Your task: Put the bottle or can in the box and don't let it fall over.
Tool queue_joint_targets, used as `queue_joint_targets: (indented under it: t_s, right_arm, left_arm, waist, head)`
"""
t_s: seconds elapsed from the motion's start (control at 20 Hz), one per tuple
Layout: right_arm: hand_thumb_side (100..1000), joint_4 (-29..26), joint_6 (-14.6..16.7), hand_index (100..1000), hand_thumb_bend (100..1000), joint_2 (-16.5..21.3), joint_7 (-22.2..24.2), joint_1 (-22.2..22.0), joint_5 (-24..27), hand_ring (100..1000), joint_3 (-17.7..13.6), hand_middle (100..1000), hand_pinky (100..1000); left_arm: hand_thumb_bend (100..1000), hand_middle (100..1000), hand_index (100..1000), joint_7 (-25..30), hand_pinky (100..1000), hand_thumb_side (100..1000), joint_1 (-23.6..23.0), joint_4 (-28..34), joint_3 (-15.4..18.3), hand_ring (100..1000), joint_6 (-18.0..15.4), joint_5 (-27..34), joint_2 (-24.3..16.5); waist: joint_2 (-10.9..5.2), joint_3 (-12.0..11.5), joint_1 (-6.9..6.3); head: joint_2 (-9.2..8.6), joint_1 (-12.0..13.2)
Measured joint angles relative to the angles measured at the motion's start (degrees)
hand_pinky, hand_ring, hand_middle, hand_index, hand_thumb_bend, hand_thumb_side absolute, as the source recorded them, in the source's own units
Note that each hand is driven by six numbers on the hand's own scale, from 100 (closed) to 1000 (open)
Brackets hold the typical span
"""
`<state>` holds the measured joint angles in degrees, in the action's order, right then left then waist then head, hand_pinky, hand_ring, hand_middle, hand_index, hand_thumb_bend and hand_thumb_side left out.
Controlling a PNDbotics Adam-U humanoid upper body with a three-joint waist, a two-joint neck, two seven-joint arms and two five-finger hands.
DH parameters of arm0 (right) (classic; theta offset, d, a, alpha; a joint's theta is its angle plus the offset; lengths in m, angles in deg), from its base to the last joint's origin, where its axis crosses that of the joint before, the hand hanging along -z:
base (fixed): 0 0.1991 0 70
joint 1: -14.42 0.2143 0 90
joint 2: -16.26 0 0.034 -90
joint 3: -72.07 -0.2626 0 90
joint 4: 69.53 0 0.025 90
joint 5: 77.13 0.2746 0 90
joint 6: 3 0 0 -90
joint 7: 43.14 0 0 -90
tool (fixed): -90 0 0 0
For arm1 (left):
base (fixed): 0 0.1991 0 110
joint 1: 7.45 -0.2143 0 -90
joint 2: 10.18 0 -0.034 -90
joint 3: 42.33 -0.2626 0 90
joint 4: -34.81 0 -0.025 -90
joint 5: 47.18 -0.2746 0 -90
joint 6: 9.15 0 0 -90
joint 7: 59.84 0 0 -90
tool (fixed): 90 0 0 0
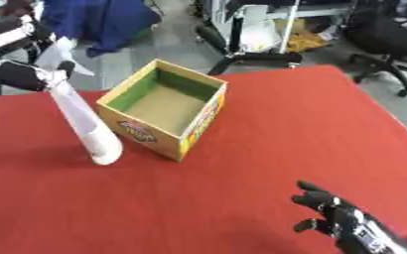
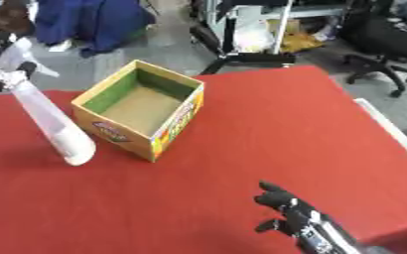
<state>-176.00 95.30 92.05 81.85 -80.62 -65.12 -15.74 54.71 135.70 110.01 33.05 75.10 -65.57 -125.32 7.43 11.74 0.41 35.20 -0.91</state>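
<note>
Bottle (image 1: pixel 85 126): one, white, tall and slim, tilted, base just left of the box (image 1: pixel 164 106), neck pinched by the left hand (image 1: pixel 29 74). Judged light, rigid, smooth and top-heavy; a lower body grip would steady it. One box, open-topped, on the red desk (image 1: pixel 268 149). Right hand (image 1: pixel 333 213) rests with relaxed fingers, lower right.

A laboratory or workshop setting: a table (image 1: pixel 268 149) covered in red cloth stands on a grey floor (image 1: pixel 155 49), with a black swivel office chair (image 1: pixel 389 34), wheeled equipment stands (image 1: pixel 250 57) and a draped blue cloth (image 1: pixel 102 20) behind it.
</note>
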Motion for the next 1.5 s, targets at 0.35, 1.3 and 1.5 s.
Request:
queue_joint_targets:
  t_s: [0.35,1.3,1.5]
  right_arm:
    - [761,0.09,-0.01,871,100,0.00,-0.01,0.02,-0.15,956,0.00,1000,690]
    - [782,0.33,-0.56,871,100,0.02,1.60,3.35,0.28,955,2.14,1000,690]
    - [786,0.33,-1.04,871,100,-0.04,2.12,4.48,0.71,954,2.76,1000,691]
  left_arm:
    - [100,276,443,-3.86,369,251,2.53,2.73,1.52,474,-0.08,-1.53,-1.22]
    - [100,292,449,-20.02,392,320,7.73,-2.38,-0.75,492,-0.99,-5.66,8.97]
    - [100,332,491,-22.53,455,291,7.68,-3.77,-1.42,530,-1.78,-6.42,10.19]
  waist:
    - [-0.01,0.23,-0.37]
    - [3.44,6.66,-0.84]
    - [4.41,8.38,-1.05]
  head:
    - [0.49,0.05]
    - [-2.77,1.35]
    - [-4.27,1.62]
